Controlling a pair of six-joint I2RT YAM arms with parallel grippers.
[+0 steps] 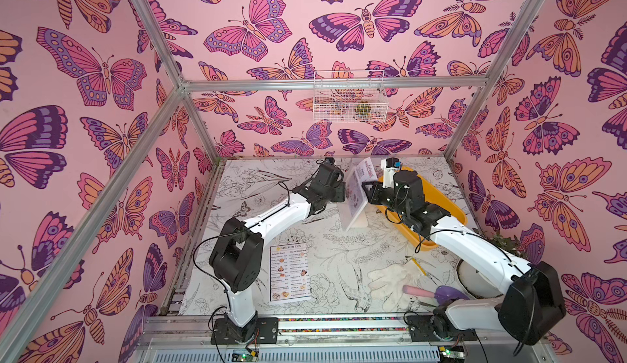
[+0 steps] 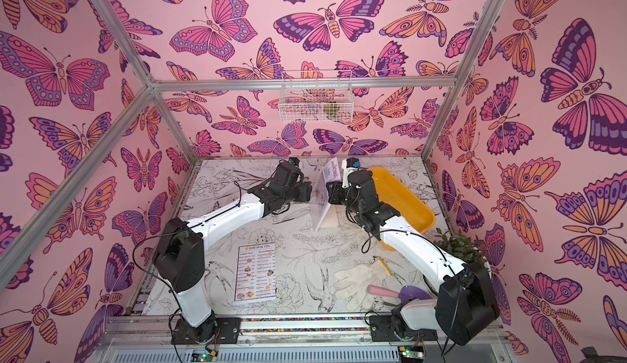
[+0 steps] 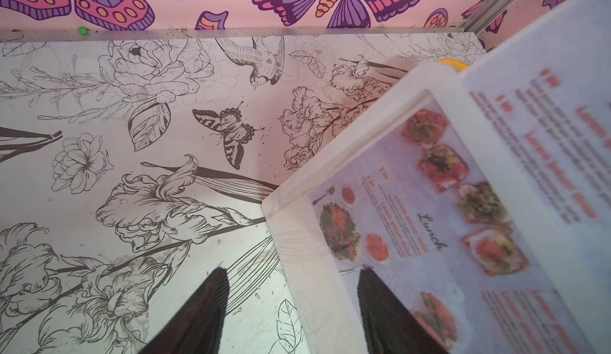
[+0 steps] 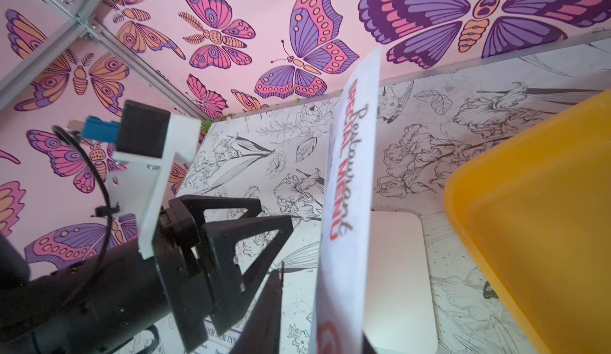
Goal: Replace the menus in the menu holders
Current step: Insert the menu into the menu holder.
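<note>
Right now the menu holder (image 1: 354, 220) stands upright near mid-frame in both top views, with the SPECIAL MENU sheet (image 4: 350, 170) poking out of its top. The right gripper (image 4: 324, 302) straddles that sheet, jaws narrowly parted, while the left gripper (image 3: 291, 271) is spread wide across the holder's side edge. The DIM SUM INN menu (image 1: 290, 273) lies flat at lower centre-left, well apart from both.

Glossy clear plastic menu holder (image 3: 291, 236), matt paper menu (image 4: 350, 170)

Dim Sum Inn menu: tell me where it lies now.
In both top views the menu lies flat on the table near its front edge, beside the base of the left arm, well in front of the upright holder.
</note>
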